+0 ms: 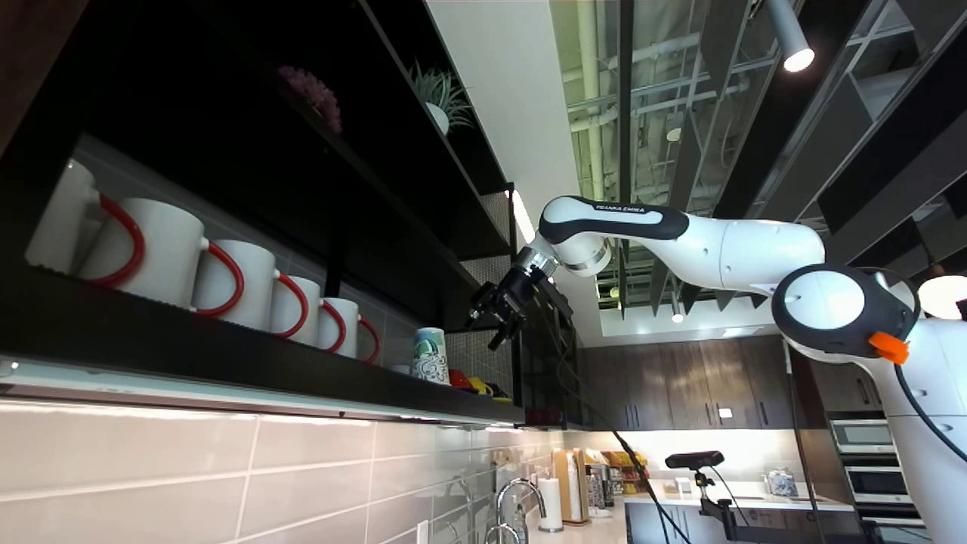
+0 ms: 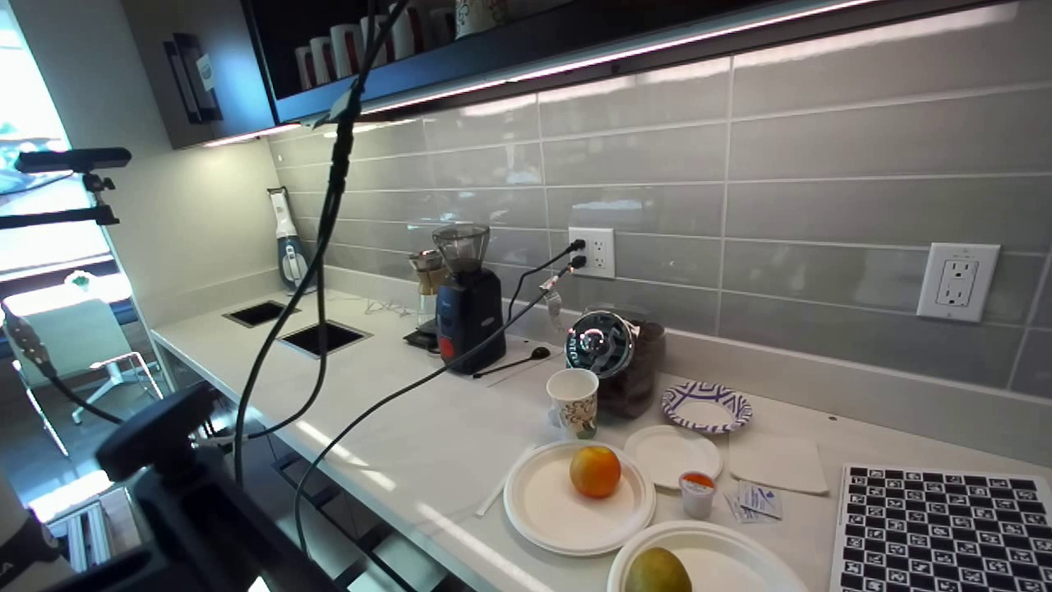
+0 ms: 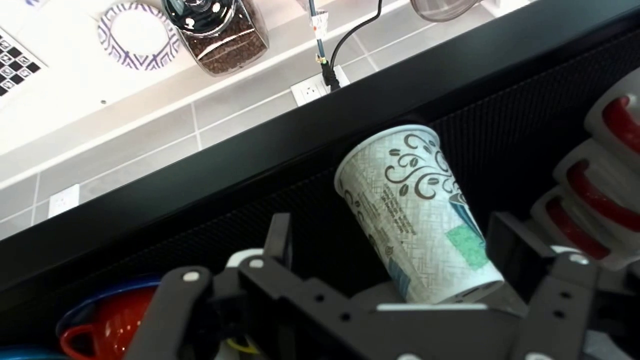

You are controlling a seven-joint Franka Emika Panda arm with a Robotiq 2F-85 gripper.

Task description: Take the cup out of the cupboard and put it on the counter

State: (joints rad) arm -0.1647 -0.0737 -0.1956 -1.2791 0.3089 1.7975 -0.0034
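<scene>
Running above glossy grey tiles (image 2: 830, 131), the near-black cupboard (image 1: 249, 355) faces us, open-fronted; below it we see a smooth, pale counter (image 2: 460, 436), while pipes (image 1: 589, 45) run overhead. On a ribbed dark lining (image 3: 490, 120) stands our tapered paper cup (image 3: 410, 215), scroll-printed, rim down, near white mugs (image 1: 170, 249) with looped red handles (image 1: 240, 281). Our gripper (image 3: 395, 245) hangs near the cup, its jaws spread wide.

White, smooth-shelled Franka Emika arm (image 1: 755, 249); black band (image 1: 619, 208) lettered FRANKA EMIKA. Round white joint cap (image 1: 823, 298), ringed black; orange tab (image 1: 888, 347) near it, black cable (image 1: 925, 414) below. Silver wrist collar (image 1: 535, 259). Jaws black, jointed, pale round screw heads (image 3: 191, 275).
</scene>
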